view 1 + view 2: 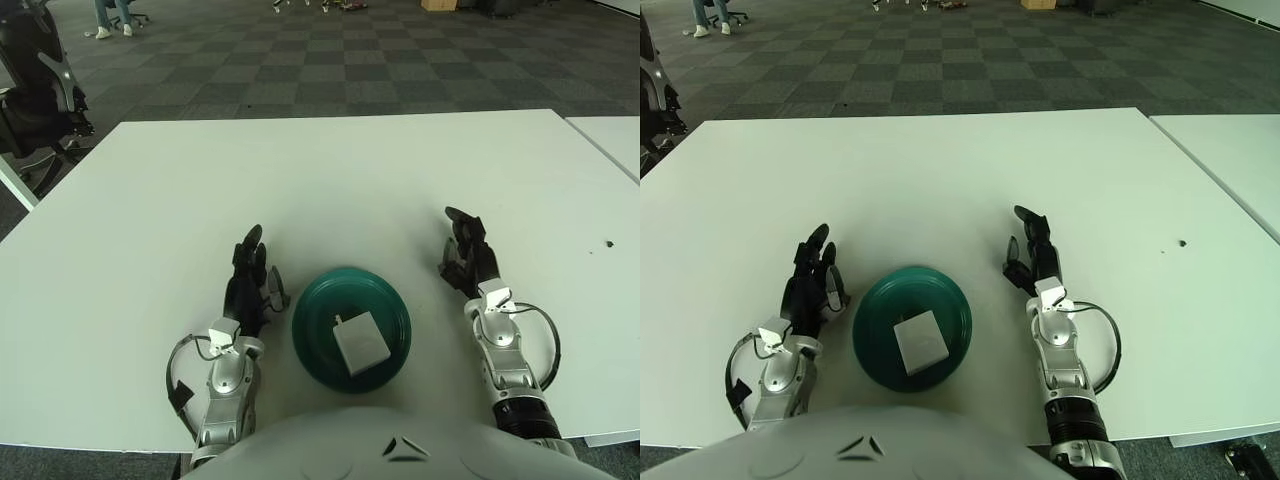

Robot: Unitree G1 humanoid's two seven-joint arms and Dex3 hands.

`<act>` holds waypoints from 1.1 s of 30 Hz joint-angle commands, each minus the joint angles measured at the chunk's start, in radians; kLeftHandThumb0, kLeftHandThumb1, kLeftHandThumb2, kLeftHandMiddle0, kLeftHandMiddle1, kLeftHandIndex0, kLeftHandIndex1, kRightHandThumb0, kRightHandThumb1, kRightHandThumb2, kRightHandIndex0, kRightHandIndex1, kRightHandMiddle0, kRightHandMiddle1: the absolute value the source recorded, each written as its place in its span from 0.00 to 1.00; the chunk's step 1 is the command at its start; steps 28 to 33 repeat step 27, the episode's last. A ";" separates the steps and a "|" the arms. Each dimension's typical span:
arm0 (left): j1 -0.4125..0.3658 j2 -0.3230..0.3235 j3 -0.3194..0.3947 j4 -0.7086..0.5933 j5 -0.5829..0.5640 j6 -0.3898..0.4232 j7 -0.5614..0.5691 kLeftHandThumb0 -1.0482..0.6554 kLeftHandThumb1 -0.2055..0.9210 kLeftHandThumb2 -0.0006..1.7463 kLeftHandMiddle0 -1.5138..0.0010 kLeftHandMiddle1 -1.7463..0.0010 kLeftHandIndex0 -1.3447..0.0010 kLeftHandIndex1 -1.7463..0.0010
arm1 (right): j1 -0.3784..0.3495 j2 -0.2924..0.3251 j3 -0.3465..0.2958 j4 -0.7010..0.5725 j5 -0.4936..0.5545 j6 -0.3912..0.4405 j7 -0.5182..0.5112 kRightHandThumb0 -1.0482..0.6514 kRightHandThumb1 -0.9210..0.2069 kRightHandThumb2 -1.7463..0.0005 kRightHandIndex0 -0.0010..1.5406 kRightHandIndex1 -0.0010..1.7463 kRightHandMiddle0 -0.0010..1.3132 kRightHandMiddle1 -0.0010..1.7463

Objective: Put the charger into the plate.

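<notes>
The charger (361,342) lay inside the plate (318,305), lower centre of frame. The left hand (250,283) and right hand (468,256) flanked it, both with fingers loosely extended and holding nothing. Risk: any inward swing could knock the plate.

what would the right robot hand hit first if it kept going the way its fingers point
Nothing, as far as the views show. The right robot hand, open beside the round dark green plate, points away from the robot over bare white table, so its way looks free to the far edge.
</notes>
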 commanded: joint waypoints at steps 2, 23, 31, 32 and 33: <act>0.047 0.000 0.008 0.059 -0.055 0.025 -0.039 0.06 1.00 0.56 0.82 0.97 1.00 0.60 | 0.145 0.006 0.016 0.062 -0.021 0.118 0.012 0.17 0.00 0.49 0.07 0.00 0.00 0.32; 0.065 -0.010 0.009 0.111 -0.104 -0.060 -0.096 0.06 1.00 0.54 0.75 0.97 1.00 0.50 | 0.170 0.010 0.028 0.037 0.019 0.143 0.091 0.15 0.00 0.50 0.11 0.01 0.00 0.28; 0.069 -0.011 0.007 0.108 -0.107 -0.059 -0.099 0.06 1.00 0.54 0.76 0.97 1.00 0.51 | 0.174 0.009 0.028 0.030 0.019 0.146 0.096 0.15 0.00 0.50 0.11 0.01 0.00 0.29; 0.069 -0.011 0.007 0.108 -0.107 -0.059 -0.099 0.06 1.00 0.54 0.76 0.97 1.00 0.51 | 0.174 0.009 0.028 0.030 0.019 0.146 0.096 0.15 0.00 0.50 0.11 0.01 0.00 0.29; 0.069 -0.011 0.007 0.108 -0.107 -0.059 -0.099 0.06 1.00 0.54 0.76 0.97 1.00 0.51 | 0.174 0.009 0.028 0.030 0.019 0.146 0.096 0.15 0.00 0.50 0.11 0.01 0.00 0.29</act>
